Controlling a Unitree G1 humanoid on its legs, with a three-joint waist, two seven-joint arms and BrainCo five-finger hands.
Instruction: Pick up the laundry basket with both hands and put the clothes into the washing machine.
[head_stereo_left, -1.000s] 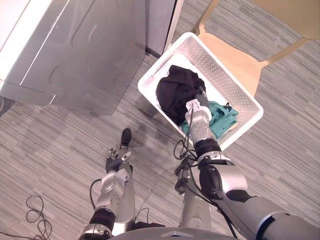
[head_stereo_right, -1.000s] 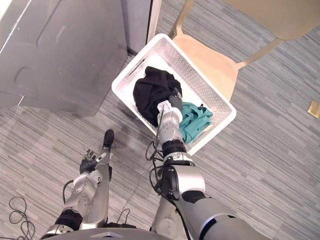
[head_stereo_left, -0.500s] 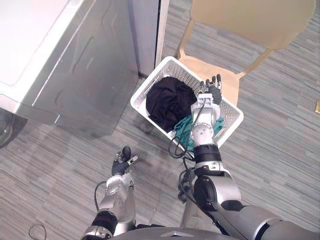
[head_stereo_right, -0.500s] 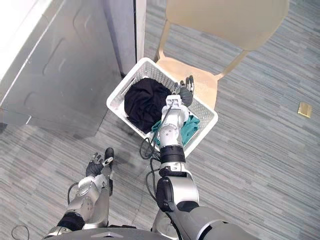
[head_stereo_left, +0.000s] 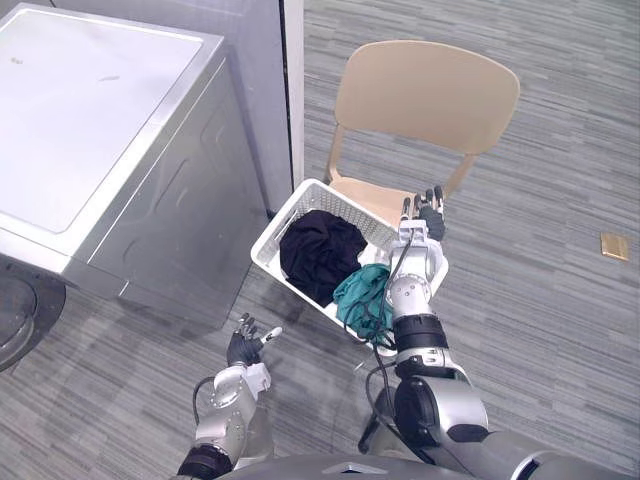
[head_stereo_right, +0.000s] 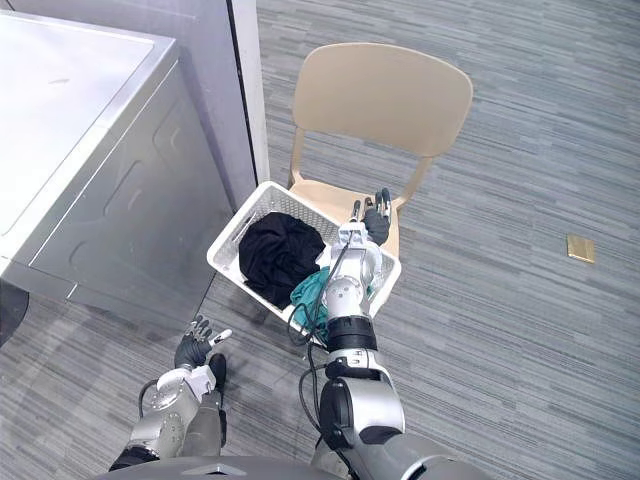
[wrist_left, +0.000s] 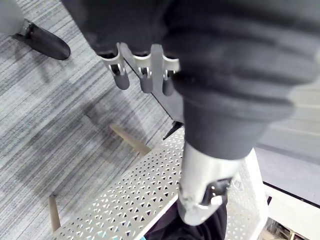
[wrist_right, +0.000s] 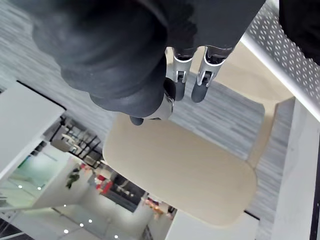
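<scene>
The white perforated laundry basket (head_stereo_left: 276, 235) rests on the seat of a beige chair (head_stereo_left: 425, 95), beside the silver washing machine (head_stereo_left: 100, 130). A black garment (head_stereo_left: 320, 250) and a teal one (head_stereo_left: 360, 295) lie inside it. My right hand (head_stereo_left: 430, 218) is open, fingers straight, over the basket's far rim by the chair seat, holding nothing. My left hand (head_stereo_left: 243, 348) is open, low and short of the basket's near side, apart from it. Past the straight fingers (wrist_left: 142, 75) in the left wrist view, the basket's wall (wrist_left: 130, 200) shows.
A tall grey panel (head_stereo_left: 265, 60) stands between the washing machine and the chair. A dark round part (head_stereo_left: 12, 312) shows at the machine's lower front. A small yellowish plate (head_stereo_left: 614, 246) lies on the striped grey carpet to the right.
The camera view has swung up, bringing in the whole chair and the machine's top. My right hand has left the black garment and moved to the basket's far rim, fingers straightened.
</scene>
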